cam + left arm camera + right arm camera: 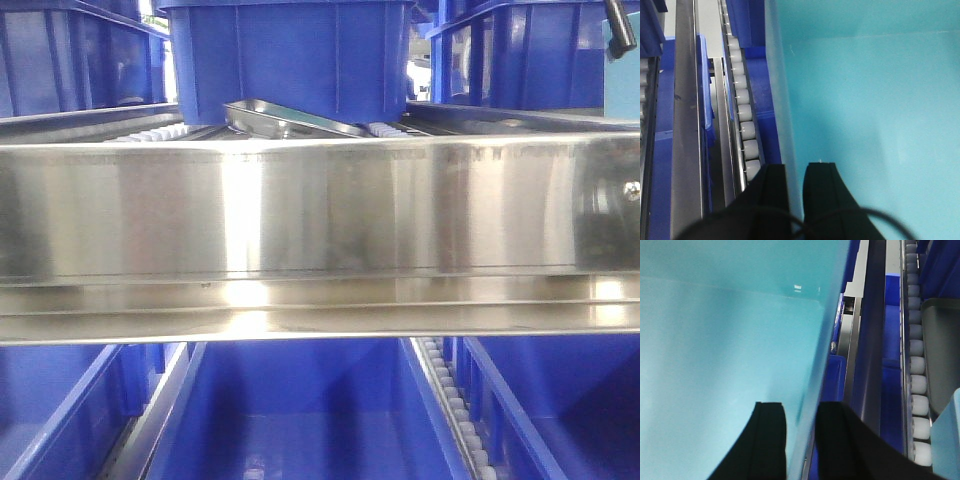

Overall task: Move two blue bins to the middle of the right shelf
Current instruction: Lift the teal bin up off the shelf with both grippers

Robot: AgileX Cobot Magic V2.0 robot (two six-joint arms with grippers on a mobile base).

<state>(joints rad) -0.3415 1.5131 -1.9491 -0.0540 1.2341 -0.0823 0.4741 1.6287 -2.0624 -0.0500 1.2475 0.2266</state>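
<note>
A blue bin [290, 60] stands at the top centre of the front view, above the steel shelf rail. Both wrist views look into another bin, at the right edge of the front view, and its inside shows pale teal there [870, 100] [725, 340]. My left gripper [795, 167] is shut on the bin's left wall, one finger inside and one outside. My right gripper [801, 405] grips the right wall the same way. More blue bins [70, 60] [520, 50] sit to either side at that level. A dark gripper finger shows at the top right of the front view.
A wide steel shelf beam [320, 230] fills the middle of the front view. A shallow metal tray [290, 120] lies in front of the centre blue bin. Roller tracks [742, 115] [917, 385] run beside it. Open blue bins [300, 420] sit on the level below. A grey tray [940, 350] is at right.
</note>
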